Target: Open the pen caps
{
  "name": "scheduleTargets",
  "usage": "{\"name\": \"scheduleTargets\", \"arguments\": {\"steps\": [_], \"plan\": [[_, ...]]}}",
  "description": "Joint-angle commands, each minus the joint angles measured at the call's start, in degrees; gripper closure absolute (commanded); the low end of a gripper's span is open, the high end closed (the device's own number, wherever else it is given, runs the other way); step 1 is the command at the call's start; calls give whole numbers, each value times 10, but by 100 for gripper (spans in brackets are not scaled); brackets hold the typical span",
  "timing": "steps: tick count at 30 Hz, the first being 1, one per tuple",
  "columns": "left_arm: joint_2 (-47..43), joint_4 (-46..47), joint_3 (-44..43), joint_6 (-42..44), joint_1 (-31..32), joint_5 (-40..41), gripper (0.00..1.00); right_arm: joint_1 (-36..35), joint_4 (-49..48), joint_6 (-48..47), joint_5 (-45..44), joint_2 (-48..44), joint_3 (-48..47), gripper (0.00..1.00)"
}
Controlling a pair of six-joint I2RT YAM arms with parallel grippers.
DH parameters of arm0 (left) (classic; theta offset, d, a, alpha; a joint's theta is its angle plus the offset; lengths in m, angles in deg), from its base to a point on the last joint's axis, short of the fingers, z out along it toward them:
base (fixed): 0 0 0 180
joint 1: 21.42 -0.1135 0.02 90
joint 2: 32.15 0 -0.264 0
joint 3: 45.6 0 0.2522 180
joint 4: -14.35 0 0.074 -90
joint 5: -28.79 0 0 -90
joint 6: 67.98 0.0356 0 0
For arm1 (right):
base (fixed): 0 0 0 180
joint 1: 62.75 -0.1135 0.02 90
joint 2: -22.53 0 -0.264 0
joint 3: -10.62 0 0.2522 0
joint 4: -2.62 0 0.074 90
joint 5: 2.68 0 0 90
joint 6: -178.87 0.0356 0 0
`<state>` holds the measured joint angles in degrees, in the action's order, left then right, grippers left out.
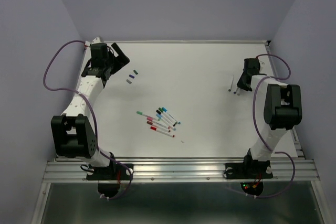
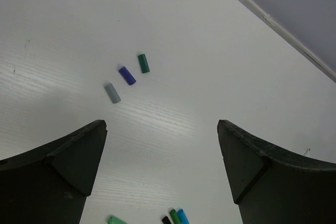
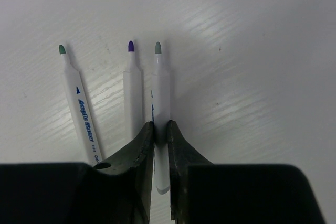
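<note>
Pens (image 1: 160, 120), capped, lie in an overlapping heap mid-table, about seven, too tangled to count surely. Farther right, the right gripper (image 3: 160, 127) pinches one grey-tipped pen (image 3: 161, 87). A purple-tipped pen (image 3: 133, 93) and a green-tipped pen (image 3: 79, 108) lie beside it, their lower ends hidden behind its fingers. Far left, three loose pen caps (image 2: 127, 75), grey, blue and green, lie apart. Beyond them the left gripper (image 2: 160, 127) is spread wide and empty, near the back edge of the table (image 1: 210, 66), with bare surface around.

A white table (image 1: 210, 77) (faint wood grain) sits between lavender walls (image 1: 184, 3), aluminium rail (image 1: 184, 169) in front.
</note>
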<state>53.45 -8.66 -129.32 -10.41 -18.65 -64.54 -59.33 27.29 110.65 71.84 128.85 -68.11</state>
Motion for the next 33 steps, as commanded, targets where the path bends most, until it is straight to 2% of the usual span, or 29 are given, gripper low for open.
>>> {"name": "scheduleTargets", "arguments": {"steps": [1, 5, 9, 12, 13, 18, 19, 20, 26, 29, 31, 33], "plan": [[-30, 13, 5, 7, -2, 2, 1, 4, -20, -6, 37, 8, -25, 80], [-31, 13, 6, 7, -2, 0, 1, 4, -32, -9, 60, 6, -23, 79], [-32, 12, 7, 6, -2, 1, 1, 4, -32, -5, 37, -12, -15, 67], [-32, 12, 8, 6, -2, 0, 1, 4, -31, -6, 24, -34, -7, 52], [-32, 12, 8, 6, -2, -1, 1, 4, -31, -7, 20, -47, -5, 43], [-36, 13, 10, 7, -2, -5, 1, 4, -31, -10, 5, -114, 15, 24], [-37, 13, 13, 6, -2, -5, 1, 4, -31, -9, 1, -131, 19, 16], [-38, 14, 14, 6, -2, -5, 1, 4, -31, -6, -3, -166, 23, 0], [-54, 33, 28, 5, -2, -20, 1, 4, -115, 38, -9, -312, 75, 0], [-55, 42, 35, 3, -2, -23, 1, 4, -151, 56, 39, -330, 86, 0], [-57, 42, 37, 4, -2, -26, 1, 4, -159, 11, 80, -339, 85, 0], [-61, 43, 42, 5, -2, -32, 1, 4, -157, 37, 109, -345, 92, 0]]}}
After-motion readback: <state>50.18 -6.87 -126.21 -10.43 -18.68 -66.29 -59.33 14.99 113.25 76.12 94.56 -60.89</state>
